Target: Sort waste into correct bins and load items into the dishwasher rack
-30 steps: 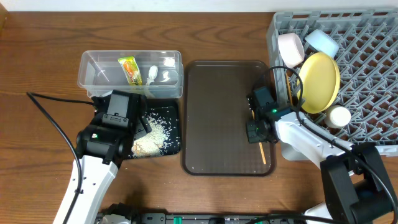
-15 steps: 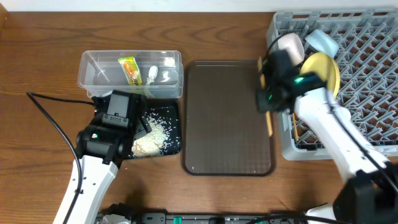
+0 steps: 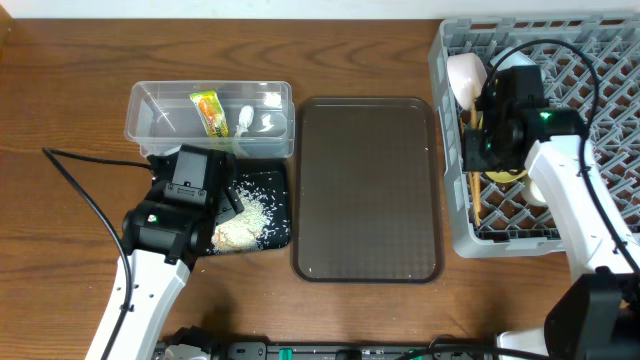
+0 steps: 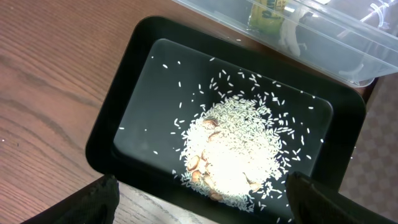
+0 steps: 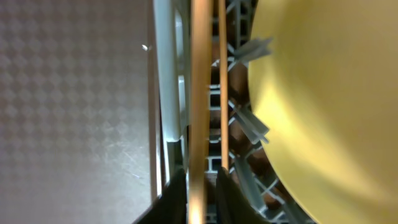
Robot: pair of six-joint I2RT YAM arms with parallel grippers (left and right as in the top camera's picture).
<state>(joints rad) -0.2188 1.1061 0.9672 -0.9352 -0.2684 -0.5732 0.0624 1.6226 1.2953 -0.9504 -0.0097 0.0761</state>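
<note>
My right gripper [image 3: 478,160] is starting to open, letting go of a wooden chopstick [image 5: 199,112] over the left edge of the grey dishwasher rack [image 3: 600,90]. A second chopstick [image 5: 222,93] lies in the rack beside it. The yellow plate [image 5: 323,93] stands in the rack to the right. A white bowl [image 3: 465,75] sits at the rack's far left; my arm hides the blue bowl. My left gripper [image 4: 202,190] is open above the black tray [image 4: 134,74], which holds rice scraps [image 4: 239,146]. The clear tub [image 3: 150,110] holds the green-and-yellow wrapper [image 3: 207,112] and a white scrap [image 3: 245,118].
The brown serving tray [image 3: 365,190] lies between the black tray and the rack. A black cable [image 3: 80,185] runs across the table at the left. A white cup [image 3: 541,190] shows partly behind my right arm.
My right arm has carried the chopstick from the brown tray's right edge up and to the right, over the rack's left side. The left arm has not moved.
</note>
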